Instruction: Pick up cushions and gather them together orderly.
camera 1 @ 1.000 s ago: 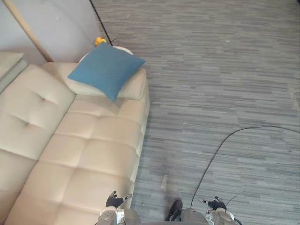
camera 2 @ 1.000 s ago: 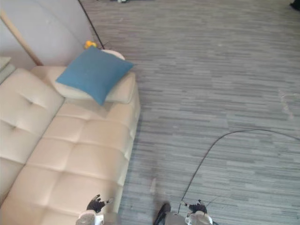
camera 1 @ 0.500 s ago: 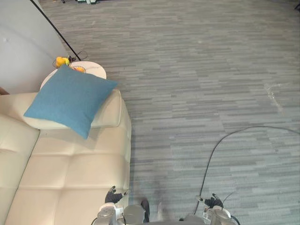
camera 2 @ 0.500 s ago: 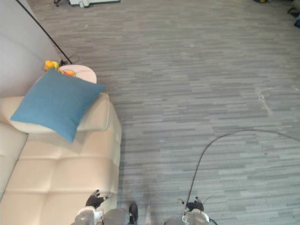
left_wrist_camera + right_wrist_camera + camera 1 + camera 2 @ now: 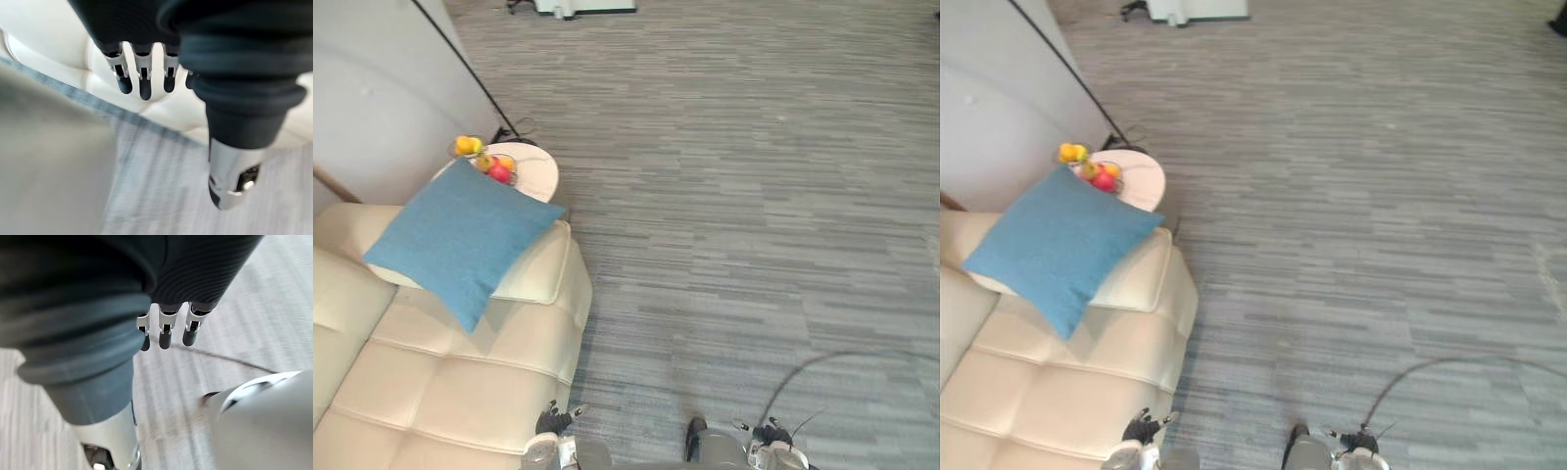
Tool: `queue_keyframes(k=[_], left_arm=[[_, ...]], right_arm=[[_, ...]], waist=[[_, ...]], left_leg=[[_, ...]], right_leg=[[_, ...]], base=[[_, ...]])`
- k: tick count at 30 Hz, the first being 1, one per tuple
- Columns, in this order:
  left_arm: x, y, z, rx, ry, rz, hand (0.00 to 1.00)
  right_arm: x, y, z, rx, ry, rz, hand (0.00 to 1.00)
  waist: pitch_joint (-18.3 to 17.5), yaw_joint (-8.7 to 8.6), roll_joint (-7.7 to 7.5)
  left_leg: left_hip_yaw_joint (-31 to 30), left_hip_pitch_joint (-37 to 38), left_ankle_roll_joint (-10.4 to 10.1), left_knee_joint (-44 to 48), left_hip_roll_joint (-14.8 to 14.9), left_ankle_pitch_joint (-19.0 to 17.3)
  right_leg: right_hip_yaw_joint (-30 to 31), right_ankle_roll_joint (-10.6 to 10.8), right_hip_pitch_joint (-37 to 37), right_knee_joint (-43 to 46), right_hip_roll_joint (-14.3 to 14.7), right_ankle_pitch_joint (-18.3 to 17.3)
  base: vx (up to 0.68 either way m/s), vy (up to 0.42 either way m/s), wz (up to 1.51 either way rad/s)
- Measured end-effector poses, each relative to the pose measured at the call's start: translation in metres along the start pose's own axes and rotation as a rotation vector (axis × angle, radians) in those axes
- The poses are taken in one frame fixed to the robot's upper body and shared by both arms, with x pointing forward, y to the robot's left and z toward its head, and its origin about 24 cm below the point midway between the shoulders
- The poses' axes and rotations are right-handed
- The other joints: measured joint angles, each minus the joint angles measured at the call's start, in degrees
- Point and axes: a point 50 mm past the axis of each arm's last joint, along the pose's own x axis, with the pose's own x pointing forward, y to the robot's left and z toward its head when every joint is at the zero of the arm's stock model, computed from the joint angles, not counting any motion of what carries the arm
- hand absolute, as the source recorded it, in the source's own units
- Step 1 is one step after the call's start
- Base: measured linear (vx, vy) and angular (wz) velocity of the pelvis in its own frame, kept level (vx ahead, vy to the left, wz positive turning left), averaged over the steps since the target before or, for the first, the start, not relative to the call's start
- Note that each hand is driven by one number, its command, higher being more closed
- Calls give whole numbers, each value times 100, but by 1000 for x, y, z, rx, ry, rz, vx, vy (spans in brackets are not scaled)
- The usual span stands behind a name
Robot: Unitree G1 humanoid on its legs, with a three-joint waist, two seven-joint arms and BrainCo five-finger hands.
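Nearest, the left robot hand (image 5: 551,421) hangs low over the front edge of the cream tufted leather sofa (image 5: 460,382), its fingers straight and slack around nothing; the right robot hand (image 5: 771,432) hangs likewise, fingers loose and empty, over the grey striped carpet floor (image 5: 754,196). Further off, the square blue fabric cushion (image 5: 460,238) lies tilted on the sofa's padded end armrest (image 5: 533,279), one corner drooping toward the seat. Just beyond that armrest stands a small round white side table (image 5: 536,174) bearing a bowl of yellow and red fruit (image 5: 484,162), close to the pale wall. Compared with half a second ago the whole scene has slid across the view, so the head camera has turned; the cushion itself sits on the armrest as before. I judge this as searching or repositioning: nothing is picked up yet.
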Motion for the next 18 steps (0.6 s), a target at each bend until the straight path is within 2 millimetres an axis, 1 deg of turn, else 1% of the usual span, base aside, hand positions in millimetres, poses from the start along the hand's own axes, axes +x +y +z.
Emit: queue_keyframes(k=[1,2,3,4,5,6,7,8,9,10,11,12,13,14,15,16,17,18], left_arm=[[0,-1,2,6,-11,-5,0],[0,-1,4,17,-18,-11,0],[1,-1,4,18,-20,-11,0],[1,-2,7,19,-26,-11,0],[2,-2,7,20,-24,-12,0],[2,-2,7,19,-24,-11,0],[3,1,11,27,-34,-6,0],[4,6,13,33,-40,4,0],[5,8,15,36,-43,7,0],[5,9,15,38,-45,10,0],[5,12,15,41,-44,17,0],[5,13,15,41,-40,19,0],[5,12,10,46,-20,16,0],[4,11,7,52,-9,10,0],[4,11,5,56,-2,8,0],[4,11,4,73,4,4,0],[4,14,3,81,6,8,0],[3,16,1,83,8,14,0]], right_arm=[[0,0,1,1,-3,0,0],[0,0,2,3,-6,-1,0],[0,0,3,3,-9,0,0],[0,0,4,4,-15,0,0],[0,0,5,4,-17,-4,0],[0,0,4,4,-16,-5,0],[0,4,3,7,-12,2,0],[-2,15,4,19,-13,28,0],[-2,19,3,23,-13,37,0],[-4,26,2,33,-14,53,0],[-6,30,2,40,-18,62,0],[-6,30,2,38,-18,64,0],[-5,27,0,27,-15,63,0],[-6,25,-2,21,-12,61,0],[-6,25,-4,16,-6,62,0],[-7,25,-6,18,-3,65,0],[-7,23,-8,14,1,63,0],[-8,22,-13,13,14,62,0]], waist=[[10,14,-26],[9,26,-29],[12,28,-33],[21,30,-46],[21,44,-51],[32,65,-66],[70,109,-231],[60,142,-403],[59,146,-463],[12,183,-549],[7,195,-562],[5,200,-563],[-60,190,-486],[-101,176,-441],[-112,158,-430],[-114,128,-433],[-140,114,-493],[-151,133,-501]], left_leg=[[366,-221,115,-490,-15,-70],[636,-306,178,-1365,-95,-33],[731,-305,195,-1713,-128,5],[932,-293,287,-2756,-292,258],[1124,-252,269,-3730,-483,905],[1171,-195,330,-3861,-514,1241],[1326,-18,491,-4128,-735,1364],[1323,15,567,-4246,-904,1319],[1313,19,626,-4219,-948,1270],[1303,34,677,-4079,-1003,1095],[1303,192,732,-3930,-1043,869],[1298,260,731,-3901,-1071,775],[1221,429,745,-3860,-1089,525],[1127,558,724,-3855,-1137,410],[999,683,710,-3860,-1200,331],[908,790,688,-3871,-1251,272],[794,980,735,-3923,-1302,252],[645,1247,733,-4061,-1319,232]], right_leg=[[-202,35,259,-282,-16,21],[-449,84,438,-516,-17,50],[-497,99,508,-555,-19,58],[-676,123,622,-691,-41,62],[-828,241,698,-762,-72,19],[-845,302,722,-771,-81,-4],[-895,441,794,-823,-227,28],[-933,477,810,-832,-343,66],[-936,522,838,-829,-391,96],[-903,604,895,-772,-472,203],[-858,633,995,-494,-588,243],[-834,636,994,-312,-630,241],[-766,650,783,579,-833,238],[-704,777,474,1480,-1061,339],[-536,830,134,2319,-1273,479],[-291,861,-145,2976,-1344,387],[-102,857,-405,3347,-1318,78],[-86,805,-568,3132,-1158,-288]], base=[[256,-50,80],[276,-23,78],[315,34,75],[338,96,69],[355,134,63],[370,165,44],[359,140,31],[339,123,33],[294,111,27],[339,157,20],[281,133,13],[258,147,10],[188,132,10],[293,210,27],[252,172,48],[331,157,68],[346,98,76],[294,71,53]])
